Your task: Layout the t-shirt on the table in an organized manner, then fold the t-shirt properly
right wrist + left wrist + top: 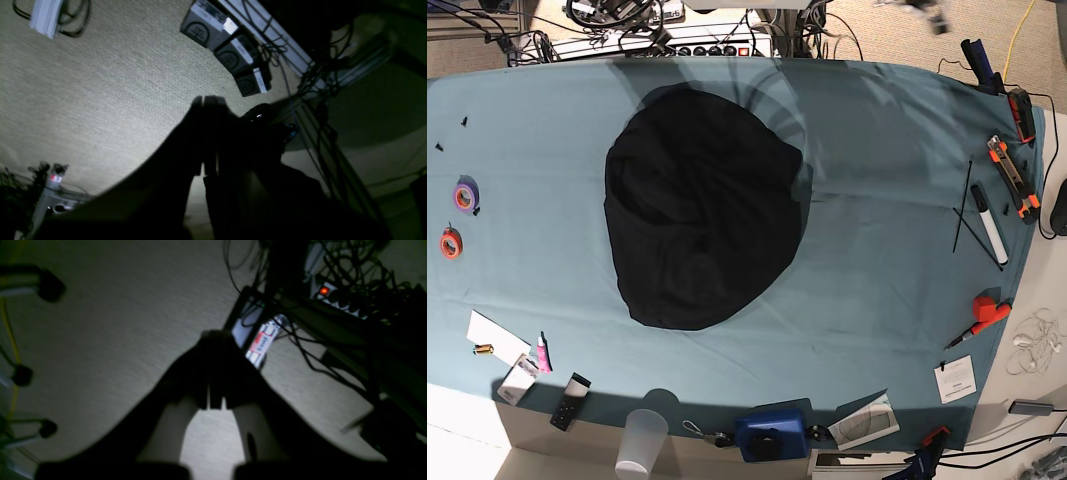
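Teal cloth-draped counter (887,200) fills the base view. Black t-shirt (699,205) lies bunched in a rounded heap, left of centre. Left edge: purple tape roll (465,196), orange tape roll (450,242), white card (495,337). Right edge: white marker (988,222), orange-handled cutter (1012,176), red tool (988,310). Near edge: clear cup (641,440), blue device (770,433).

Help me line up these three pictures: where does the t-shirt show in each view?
Base: the t-shirt lies bunched in a dark heap on the table, left of centre.
Left wrist: not in it; only carpet and cables below the shut left gripper.
Right wrist: not in it; carpet and boxes past the shut right gripper.
Shared landmark: the beige carpet.
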Available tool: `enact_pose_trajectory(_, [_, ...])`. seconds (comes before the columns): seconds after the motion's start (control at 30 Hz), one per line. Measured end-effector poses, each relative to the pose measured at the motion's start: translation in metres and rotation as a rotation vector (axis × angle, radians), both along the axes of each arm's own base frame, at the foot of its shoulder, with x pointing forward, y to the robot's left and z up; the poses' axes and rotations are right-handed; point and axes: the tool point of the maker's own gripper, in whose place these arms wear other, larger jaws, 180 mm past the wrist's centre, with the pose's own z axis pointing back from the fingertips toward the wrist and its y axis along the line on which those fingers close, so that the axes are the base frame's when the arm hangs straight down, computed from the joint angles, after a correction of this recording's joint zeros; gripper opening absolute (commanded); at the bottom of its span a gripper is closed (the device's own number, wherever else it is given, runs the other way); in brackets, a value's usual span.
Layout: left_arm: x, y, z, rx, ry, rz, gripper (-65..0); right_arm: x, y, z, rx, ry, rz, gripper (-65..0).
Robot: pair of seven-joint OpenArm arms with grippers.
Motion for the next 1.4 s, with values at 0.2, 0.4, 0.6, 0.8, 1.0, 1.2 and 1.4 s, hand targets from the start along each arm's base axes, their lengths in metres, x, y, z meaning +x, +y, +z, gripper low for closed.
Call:
enact_pose_trajectory(0.2, [-0.011, 0.023, 0.025, 0.067, -0.035, -0.067, -65.0, 0.006, -0.008, 0.004, -0.003, -0.019, -0.009, -65.0])
enact_pose_trajectory(0.4, [-0.012, 0.048, 0.054, 0.155, -0.075, -0.126, -65.0, 0.016, -0.005, 0.014, 0.021, -0.062, 0.015, -65.0])
enact_pose_trajectory(0.6, [-0.034, 0.055, 0.071, 0.169, -0.071, -0.133, -65.0, -0.005, -0.003, 0.022, 0.03, -0.039, 0.027, -65.0])
enact_pose_trajectory(0.8, [-0.051, 0.035, 0.096, 0.031, -0.118, -0.133, -65.0, -0.04, -0.014, 0.043, 0.03, 0.001, 0.076, -65.0])
enact_pose_trajectory(1.0, [-0.054, 0.024, 0.137, -0.049, -0.162, -0.206, -65.0, -0.044, -0.028, 0.085, 0.02, -0.061, 0.057, -65.0])
enact_pose_trajectory(1.2, [-0.041, 0.011, 0.183, -0.089, -0.184, -0.284, -65.0, -0.022, -0.031, 0.136, 0.009, -0.166, -0.004, -65.0])
enact_pose_trajectory(1.4, [-0.017, -0.003, 0.228, -0.085, -0.24, -0.382, -65.0, 0.002, -0.018, 0.187, 0.026, -0.257, -0.029, -65.0])
